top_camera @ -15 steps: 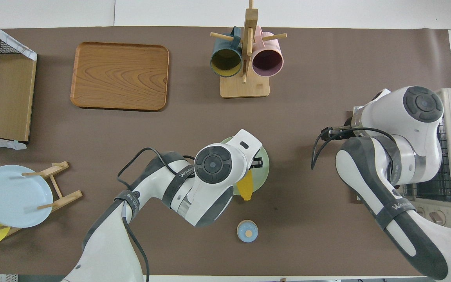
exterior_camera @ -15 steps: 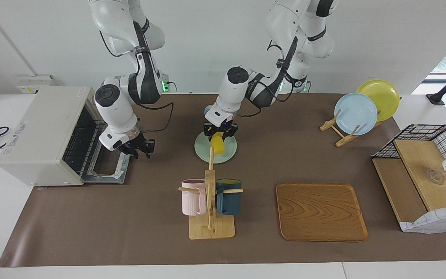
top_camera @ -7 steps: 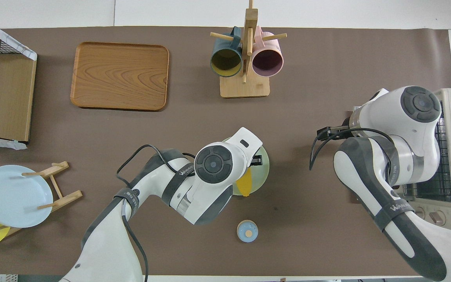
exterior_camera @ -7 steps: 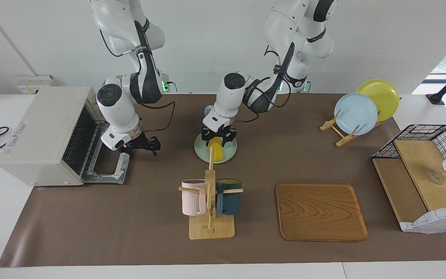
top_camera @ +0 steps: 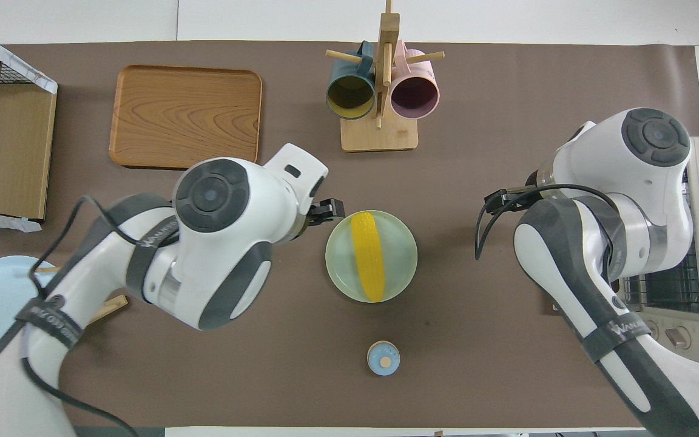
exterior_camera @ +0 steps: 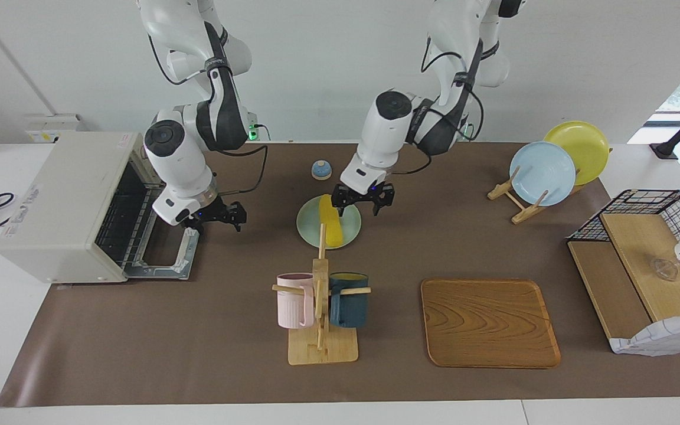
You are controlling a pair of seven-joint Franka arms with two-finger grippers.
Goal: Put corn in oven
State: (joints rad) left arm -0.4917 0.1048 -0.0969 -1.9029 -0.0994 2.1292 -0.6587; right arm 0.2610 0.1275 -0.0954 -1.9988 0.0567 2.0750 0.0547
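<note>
Left gripper (exterior_camera: 362, 203) has let go of the corn (exterior_camera: 330, 221): a second ago its jaws were clamped on the cob over the plate (exterior_camera: 352, 230), now they stand wide open with nothing in them, and the arm has pulled up and off toward its own end of the tabletop. From overhead the gripper sits just beside the plate's rim, clear of the cob.

Corn is back flat on the pale green plate, mid-tabletop, running lengthwise toward and away from the robots, fully uncovered in the overhead view. It's straighter on the plate than before, when one end hung past the rim.

Right gripper (exterior_camera: 213, 216) hovers at the oven (exterior_camera: 62, 203), over the tabletop just in front of the dropped door (exterior_camera: 166, 260); jaws open, empty. It has shifted only slightly over the last second. Oven door is down, rack (exterior_camera: 121, 221) exposed.

My read: not progress toward the oven itself. Looks like a release, either a regrasp or a set-down so the right arm, closer to the oven, can take over. Corn is well apart from the oven, so pick and transfer are both still to do. Next grasp probably wants jaws across the cob's middle; smooth and tapered, so an off-centre pinch could let it swing or slip.
</note>
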